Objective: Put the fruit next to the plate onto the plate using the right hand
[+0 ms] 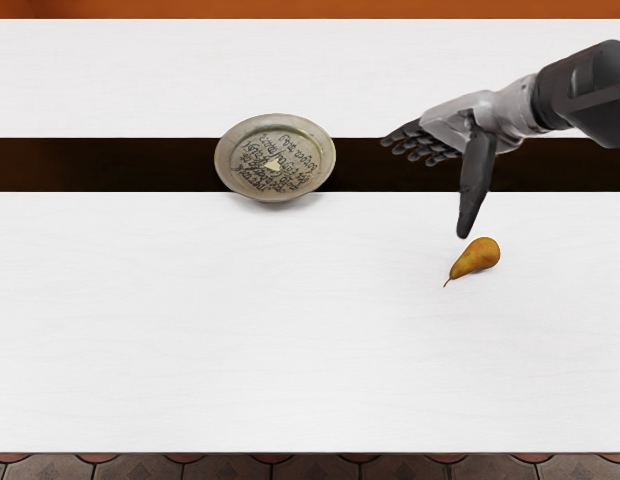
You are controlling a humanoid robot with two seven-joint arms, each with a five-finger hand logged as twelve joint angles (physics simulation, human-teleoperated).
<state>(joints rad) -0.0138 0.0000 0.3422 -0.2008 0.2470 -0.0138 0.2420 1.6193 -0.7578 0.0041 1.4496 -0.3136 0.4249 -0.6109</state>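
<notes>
A brown-yellow pear [477,257] lies on the white table to the right of centre, its stem pointing down-left. A grey metal plate [275,158] with dark markings sits farther back and to the left, with nothing on it. My right hand [442,170] comes in from the right edge and hovers above and just behind the pear. Its fingers [415,143] are spread toward the left and its thumb [474,195] points down at the pear, ending just short of it. The hand holds nothing.
A dark gap [90,164] runs across the table behind the plate, which partly overlaps it. White tabletop [240,330] stretches between the pear and the plate and toward the front edge. A tiled floor shows at the bottom.
</notes>
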